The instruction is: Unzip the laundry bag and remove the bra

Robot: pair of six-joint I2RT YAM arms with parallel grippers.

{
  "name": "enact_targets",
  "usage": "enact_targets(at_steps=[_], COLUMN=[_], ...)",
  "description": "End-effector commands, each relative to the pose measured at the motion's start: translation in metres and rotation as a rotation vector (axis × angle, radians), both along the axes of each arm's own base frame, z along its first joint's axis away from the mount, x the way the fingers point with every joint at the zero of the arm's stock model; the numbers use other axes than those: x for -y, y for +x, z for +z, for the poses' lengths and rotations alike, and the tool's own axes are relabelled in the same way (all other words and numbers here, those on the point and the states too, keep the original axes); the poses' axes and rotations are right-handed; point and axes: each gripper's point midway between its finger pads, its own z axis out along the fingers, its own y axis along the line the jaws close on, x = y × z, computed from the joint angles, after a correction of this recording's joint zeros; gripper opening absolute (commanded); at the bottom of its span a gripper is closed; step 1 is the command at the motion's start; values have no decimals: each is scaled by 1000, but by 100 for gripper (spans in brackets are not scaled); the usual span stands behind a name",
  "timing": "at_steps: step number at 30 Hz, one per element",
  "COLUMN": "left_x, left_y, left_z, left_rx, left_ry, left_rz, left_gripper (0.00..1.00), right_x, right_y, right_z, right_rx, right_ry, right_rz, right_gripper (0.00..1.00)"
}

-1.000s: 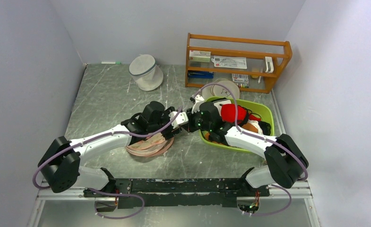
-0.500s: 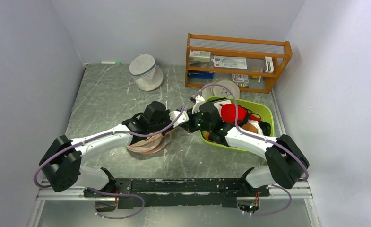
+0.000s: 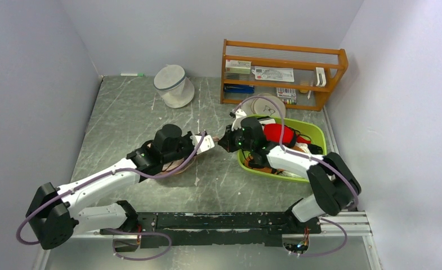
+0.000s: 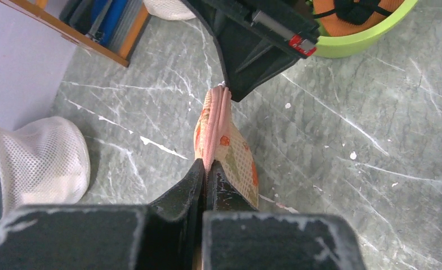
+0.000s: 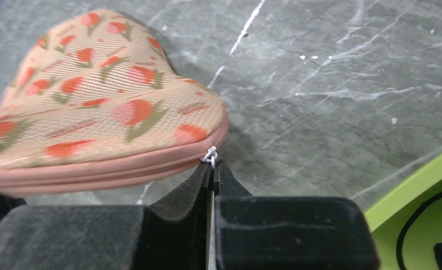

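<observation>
Your left gripper point(image 4: 205, 169): fingers pressed together on zip seam of laundry bag point(image 4: 223, 138). Your right gripper point(image 5: 213, 169): fingers closed tight, pinching white zipper pull point(image 5: 210, 155) at bag's tip. Bag stretched between both grippers, centre of top view, over table point(image 3: 128, 112), left of green basin point(image 3: 315, 133). Zip closed along visible edge.

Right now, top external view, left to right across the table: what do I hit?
white mesh bag → left gripper → right gripper → green tub. Laundry bag spans both grippers, so omitted.
</observation>
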Motion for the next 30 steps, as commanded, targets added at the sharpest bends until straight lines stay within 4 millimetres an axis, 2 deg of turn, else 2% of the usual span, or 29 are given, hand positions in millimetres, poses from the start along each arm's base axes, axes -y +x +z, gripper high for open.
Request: enact_targets(at_steps=[1,9,14,15,19,21,24,25,26,27,30], left_x=[-5,-4,7,9,14,15,15,10,7,2,-17], left_y=[8,4,1,1,1,-1,-1,5,10,18,46], left_z=[25,29,18,16,15,22,38,45,50,56,72], left_rx=[113,118,59,46,-1,-3,-11,-17,-25,-31,-52], left_ry=[-46,-65,-59,-57,-64,-102,-185,-214,-240,-271,-364], left_rz=[18,5,-32,-37,-35,-41,-55,-41,-32,-8,91], left_gripper=[7,7,9,15,56,69,76,78,86,90,93], right_x=[5,-14,-19,-17,-4,2,13,18,22,25,24], right_y=[22,58,62,59,37,25,4,-1,-5,-8,-17], right_z=[-16,-29,-28,-25,-21,-20,-20,-20,-18,-15,-3], right_rx=[20,39,9,5,-22,-43,-59,-62,-56,-48,-2], right_ry=[-70,-51,-20,-21,-20,-30,-58,-73,-84,-92,-104], right_rz=[13,2,-19,-21,-39,-37,-28,-29,-31,-30,4], right_gripper=[0,0,0,0,15,23,36,39,43,47,60])
